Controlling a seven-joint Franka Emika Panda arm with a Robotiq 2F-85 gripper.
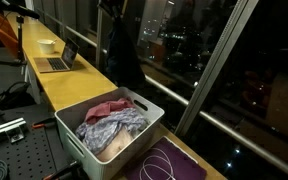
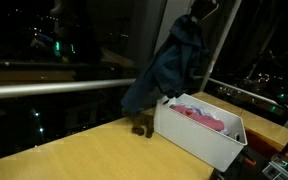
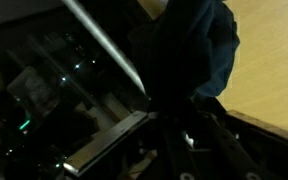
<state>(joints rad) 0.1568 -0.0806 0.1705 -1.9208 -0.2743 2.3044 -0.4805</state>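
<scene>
So the Robotiq gripper (image 2: 204, 10) sits right at the top of the frame in an exterior view, and the dark blue fabric garment (image 2: 174, 62) hangs from it. The jaws are nearly closed, pinched down on a bunched fold at the top of the cloth. You can't really make out the fingers in the dark, but the way the whole thing dangles from that one spot says it's gripped. In the wrist view the garment (image 3: 196, 45) fills the middle and it's too murky to see the pinch itself. The relation you care about is that the garment lies at 6 o'clock from the jaws, with its long axis slanting from upper right to lower left. It flares out toward 7 o'clock, so the low end trails off to that side instead of sitting plumb under the grip. The white rectangular plastic bin (image 2: 199, 142) with pink cloth (image 2: 199, 115) in it is at roughly 5 o'clock from the hanging cloth. The hem comes down just beside the bin's near corner, outside the rim, over the light wooden counter (image 2: 74, 150). I can't tell if it touches the wood. In the opposite exterior view the garment (image 1: 119, 48) hangs at 12 o'clock from the bin (image 1: 79, 140), against the window. There's only one arm here, so nothing to pick between.
</scene>
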